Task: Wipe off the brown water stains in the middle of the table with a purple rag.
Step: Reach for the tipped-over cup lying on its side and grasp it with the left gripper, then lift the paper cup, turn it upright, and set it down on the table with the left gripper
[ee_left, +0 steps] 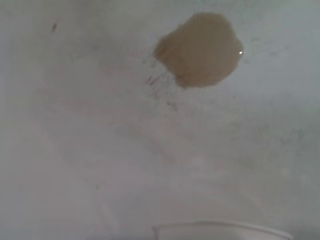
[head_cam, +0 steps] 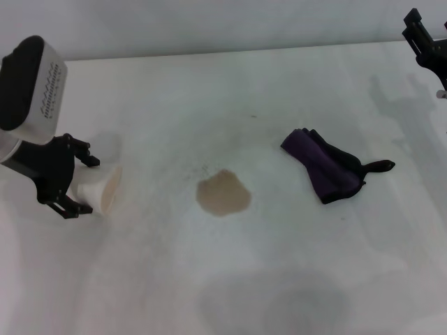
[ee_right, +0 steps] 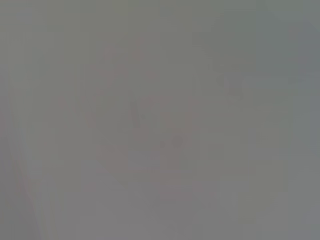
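One brown water stains patch (head_cam: pixel 223 193) sits mid-table (head_cam: pixel 223 279); one purple rag (head_cam: pixel 325 165) lies bunched, just to its right, untouched; one white paper cup (head_cam: pixel 103 190) lies on its side, between the left gripper's open fingers. Right gripper (head_cam: pixel 424 38) hangs at the far right edge; its jaws probably apart, though I cannot tell. Risk: a shallow pinch could slip off the loose folds; the cup may dribble more liquid.
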Robot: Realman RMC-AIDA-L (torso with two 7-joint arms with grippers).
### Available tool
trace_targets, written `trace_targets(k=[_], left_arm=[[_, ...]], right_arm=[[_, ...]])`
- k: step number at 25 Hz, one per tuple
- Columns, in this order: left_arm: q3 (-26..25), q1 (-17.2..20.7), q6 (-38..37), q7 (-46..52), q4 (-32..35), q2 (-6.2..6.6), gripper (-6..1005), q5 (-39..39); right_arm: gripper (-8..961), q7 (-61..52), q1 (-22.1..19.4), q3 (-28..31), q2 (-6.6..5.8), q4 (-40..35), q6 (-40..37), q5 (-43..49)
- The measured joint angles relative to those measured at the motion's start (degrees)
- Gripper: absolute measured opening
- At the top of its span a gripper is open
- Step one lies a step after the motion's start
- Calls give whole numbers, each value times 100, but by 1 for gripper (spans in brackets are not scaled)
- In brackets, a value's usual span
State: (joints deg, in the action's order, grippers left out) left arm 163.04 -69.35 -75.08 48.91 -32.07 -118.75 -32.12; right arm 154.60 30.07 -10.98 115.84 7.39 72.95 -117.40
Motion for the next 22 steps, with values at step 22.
trace_targets(k=[22], left_arm=[[0,-88,204,450,-131,-7,877,11]], right_arm=[[874,-117,-81,-53,-3,10,11,-2]])
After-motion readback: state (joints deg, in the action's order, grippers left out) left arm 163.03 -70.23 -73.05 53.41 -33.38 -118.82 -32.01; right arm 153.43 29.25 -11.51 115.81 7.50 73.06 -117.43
